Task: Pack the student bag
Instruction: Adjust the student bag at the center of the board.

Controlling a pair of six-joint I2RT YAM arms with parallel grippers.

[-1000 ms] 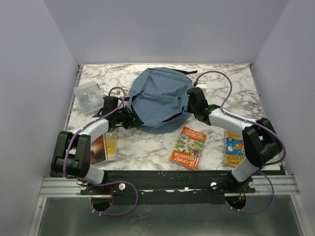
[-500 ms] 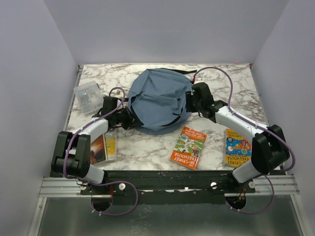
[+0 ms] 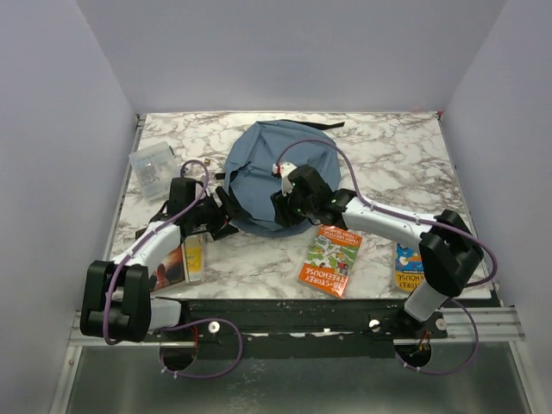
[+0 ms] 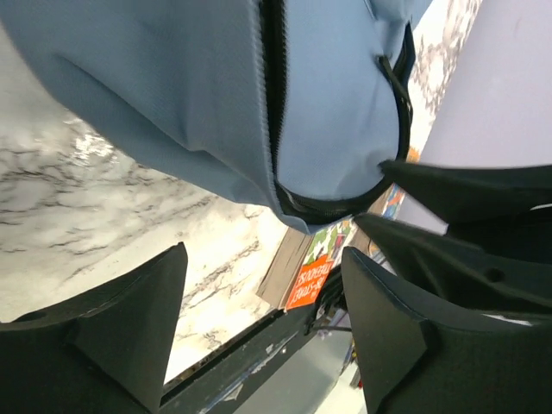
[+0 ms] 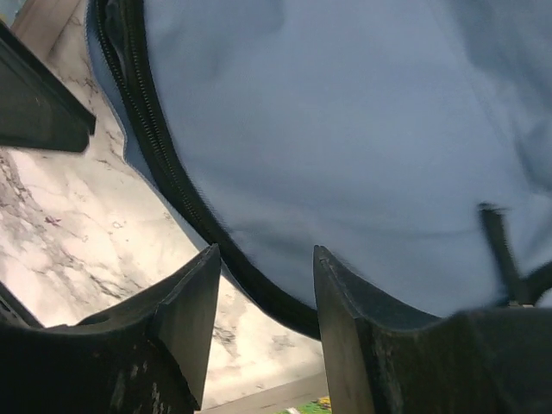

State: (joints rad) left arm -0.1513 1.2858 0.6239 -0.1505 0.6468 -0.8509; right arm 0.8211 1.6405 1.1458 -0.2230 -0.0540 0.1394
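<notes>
The student bag (image 3: 276, 164), dusty-blue with black zippers, lies flat at the table's middle back. My left gripper (image 3: 226, 212) stands open just off the bag's near-left edge. In the left wrist view the bag (image 4: 172, 86) and its zipper lie beyond the left gripper (image 4: 263, 289), with nothing between the fingers. My right gripper (image 3: 285, 203) is open over the bag's near edge. In the right wrist view the bag's black zippered rim (image 5: 259, 289) runs just past the tips of the right gripper (image 5: 266, 254).
An orange and green book (image 3: 330, 259) lies in front of the bag, also seen as the orange book (image 4: 312, 278). Another book (image 3: 407, 259) lies under the right arm. More books (image 3: 183, 260) lie by the left arm, and a clear plastic box (image 3: 153, 168) stands at back left.
Both grippers have gone from shut to open. The right arm swung from the bag's right side to its near edge. The bag's near edge has dropped flat.
</notes>
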